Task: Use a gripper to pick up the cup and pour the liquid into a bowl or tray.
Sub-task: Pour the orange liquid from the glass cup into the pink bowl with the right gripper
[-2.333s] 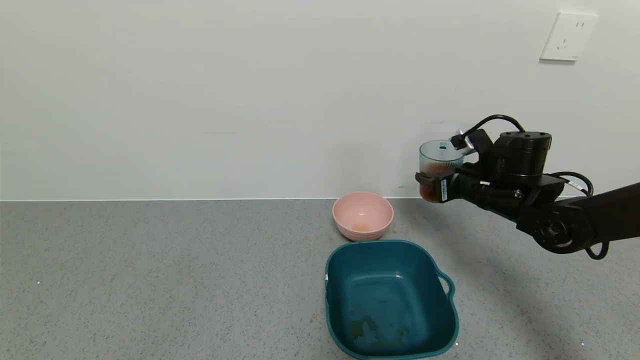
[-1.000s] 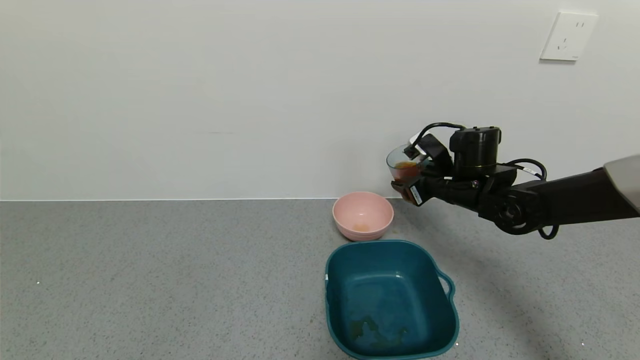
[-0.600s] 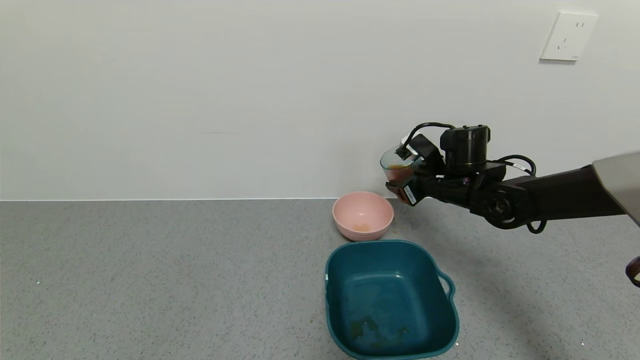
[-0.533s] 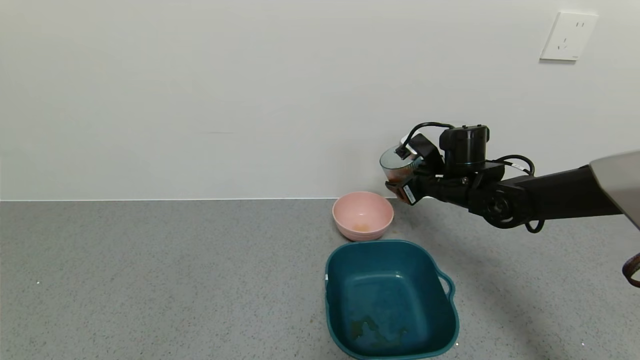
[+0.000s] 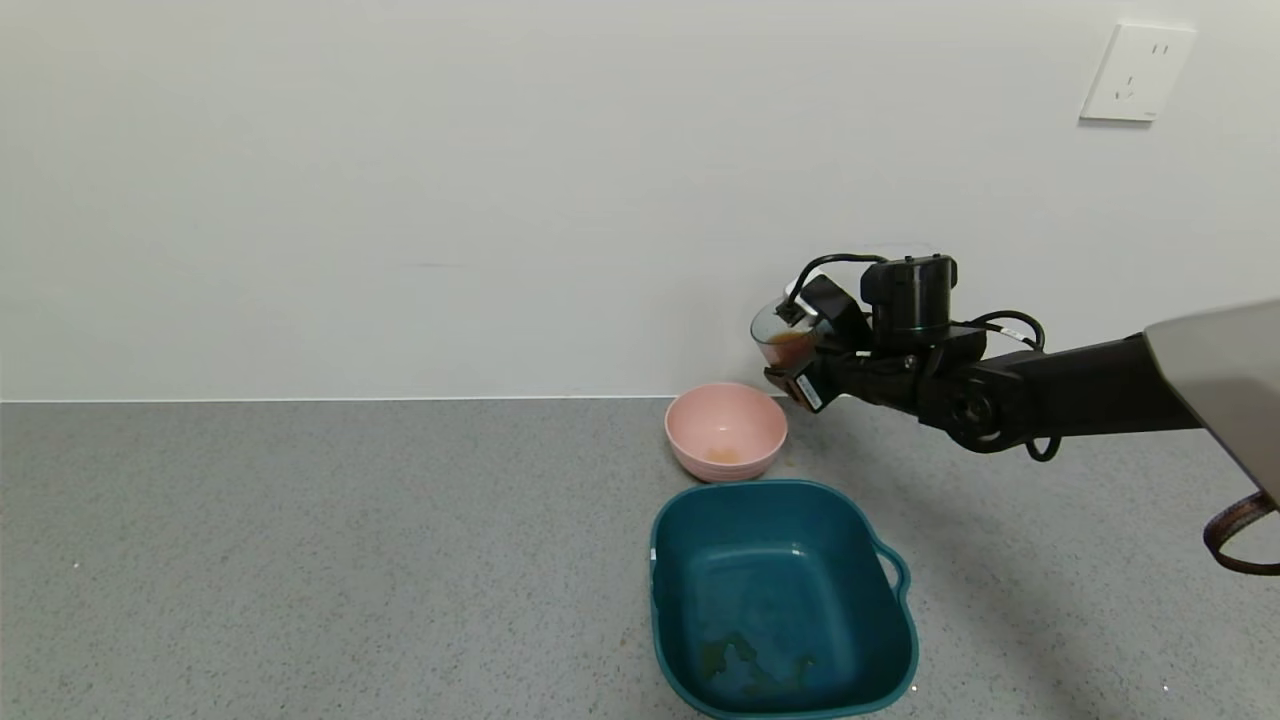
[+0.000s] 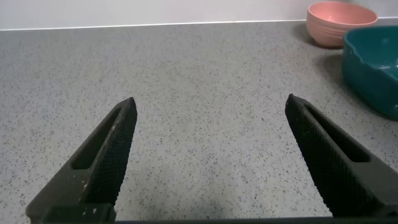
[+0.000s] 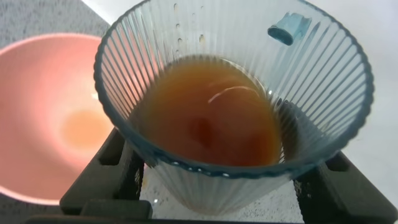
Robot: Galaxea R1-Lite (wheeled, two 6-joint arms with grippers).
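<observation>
My right gripper (image 5: 795, 375) is shut on the ribbed pale blue-green cup (image 5: 780, 335) and holds it in the air, tilted toward the left, just right of and above the pink bowl (image 5: 726, 430). The cup (image 7: 236, 106) holds red-orange liquid (image 7: 211, 118) that stays inside it. The bowl (image 7: 43, 124) shows a faint orange stain at its bottom. My left gripper (image 6: 208, 112) is open and empty, well above the grey counter, far from the bowl (image 6: 339, 22).
A larger teal tray (image 5: 780, 600) with a handle sits in front of the bowl, with some residue on its floor; it also shows in the left wrist view (image 6: 373, 62). A white wall stands close behind the bowl. A wall socket (image 5: 1135, 72) is at the upper right.
My right gripper has carried the cup left and a little down toward the pink bowl and tipped it from upright to tilted. The bowl and tray have not moved.
</observation>
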